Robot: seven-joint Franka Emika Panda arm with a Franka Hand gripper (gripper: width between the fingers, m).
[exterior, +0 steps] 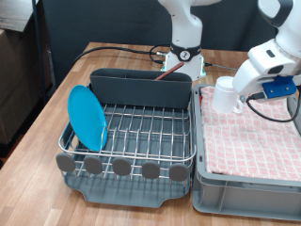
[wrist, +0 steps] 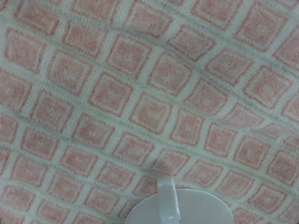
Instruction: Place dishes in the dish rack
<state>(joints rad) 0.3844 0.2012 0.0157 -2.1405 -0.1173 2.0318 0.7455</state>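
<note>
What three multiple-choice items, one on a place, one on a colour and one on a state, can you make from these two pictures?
1. Where does the light-blue plate stand?
A. in the dish rack, at the exterior view's left
B. on the checked cloth
C. on the table

2. What colour is the mug?
A. black
B. white
C. green

3. How does the plate stand?
A. flat
B. upside down
C. on edge

Key: 1 A, it stands among the wires; 2 B, it looks white beside the gripper; 3 C, its face is turned sideways.
</note>
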